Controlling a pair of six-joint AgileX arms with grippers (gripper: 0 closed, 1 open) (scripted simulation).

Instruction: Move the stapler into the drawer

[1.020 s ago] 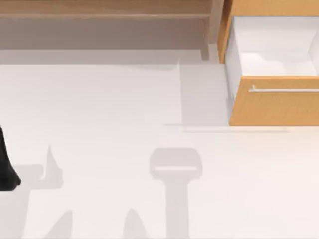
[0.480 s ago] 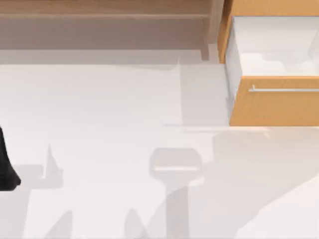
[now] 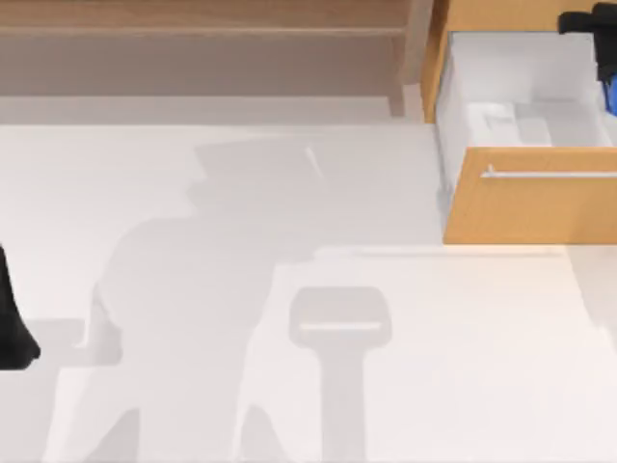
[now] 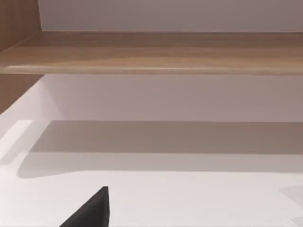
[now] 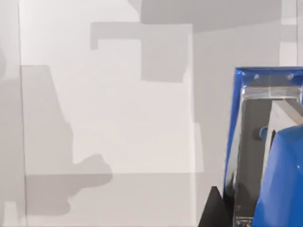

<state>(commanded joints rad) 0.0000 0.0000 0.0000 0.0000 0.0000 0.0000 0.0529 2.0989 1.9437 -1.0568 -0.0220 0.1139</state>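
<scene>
From above, the right gripper (image 3: 593, 34) hangs over the far right corner of the open drawer (image 3: 530, 207), a sliver of the blue stapler (image 3: 611, 95) beneath it; the left arm (image 3: 12, 323) sits parked at the surface's left edge. The left wrist view faces the wooden shelf (image 4: 151, 52). The right wrist view shows the stapler (image 5: 265, 151) against the drawer's white floor; I judge the jaws hold it. Released this near the wall, it could catch the rim

White table (image 3: 241, 289) (drawer (image 3: 530, 207), shelf (image 3: 202, 39))
</scene>
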